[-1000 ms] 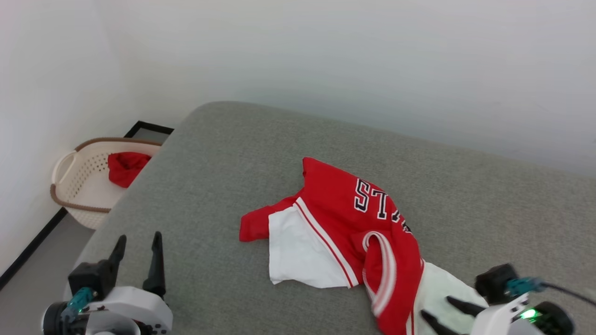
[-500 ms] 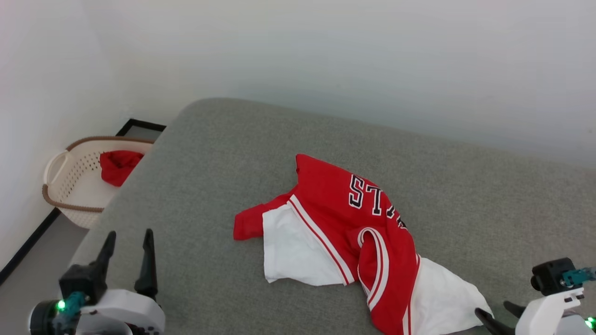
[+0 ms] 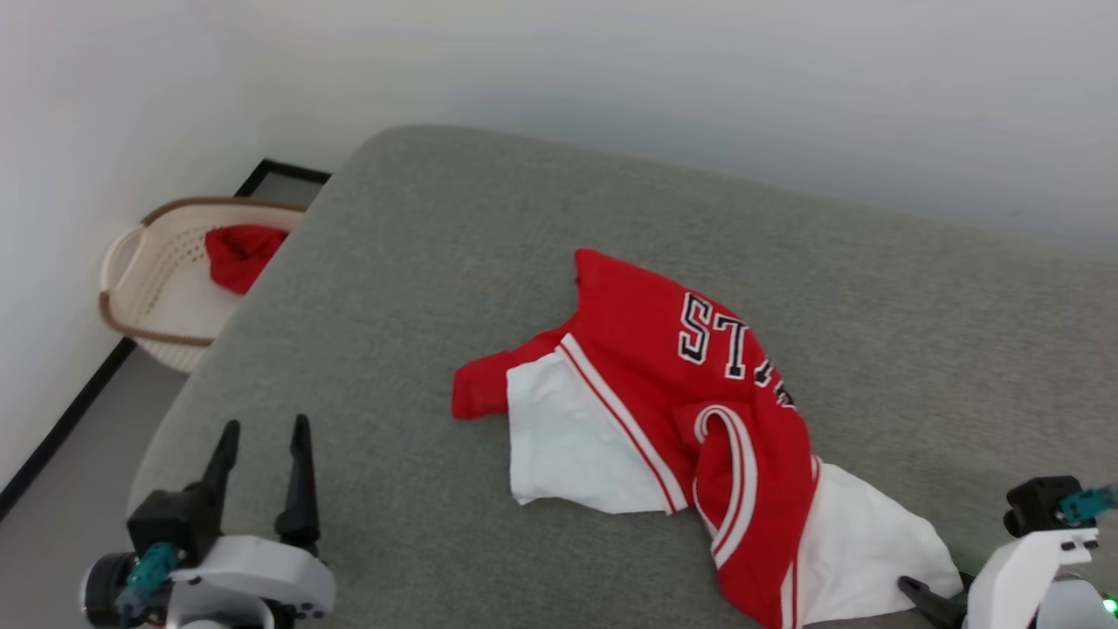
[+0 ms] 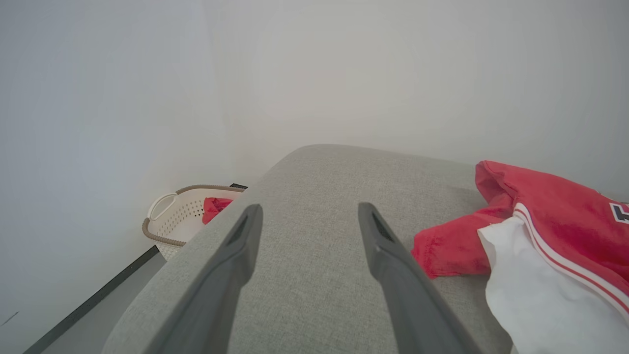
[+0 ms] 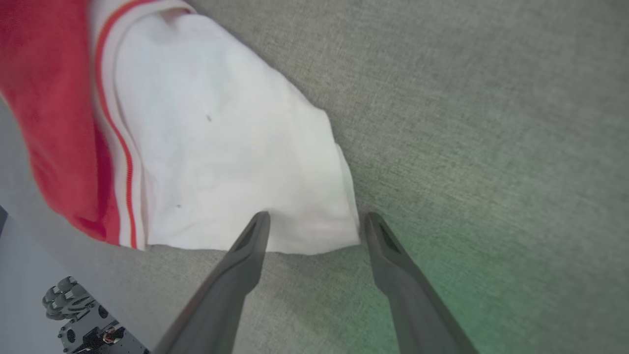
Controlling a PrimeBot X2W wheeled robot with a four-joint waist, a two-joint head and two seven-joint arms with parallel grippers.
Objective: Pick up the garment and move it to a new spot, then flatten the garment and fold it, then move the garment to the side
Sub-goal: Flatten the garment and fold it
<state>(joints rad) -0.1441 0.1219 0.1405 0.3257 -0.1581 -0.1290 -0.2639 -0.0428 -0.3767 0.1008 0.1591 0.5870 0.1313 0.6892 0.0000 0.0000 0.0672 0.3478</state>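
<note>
1. I see the garment (image 3: 664, 367) crumpled on the grey padded surface (image 3: 419, 262), right of centre in head view. Red body up, partial black-and-white lettering showing, not flattened.
2. One white sleeve (image 3: 568, 437) is spread toward the near left. The other white sleeve (image 5: 221, 162) trails to the near right edge.
3. Right claw (image 5: 318, 216) is open with nothing gripped between the fingers. In its wrist view the tips straddle the corner of that near-right sleeve's hem. I can't tell whether they touch the cloth.
4. Left claw (image 3: 265, 428) is open and empty, over bare padding at the near left corner, well apart from the garment.
5. A beige basket (image 3: 131, 271) sits on the floor past the surface's left edge, against the wall, with a small red cloth (image 3: 240, 253) bunched inside.
</note>
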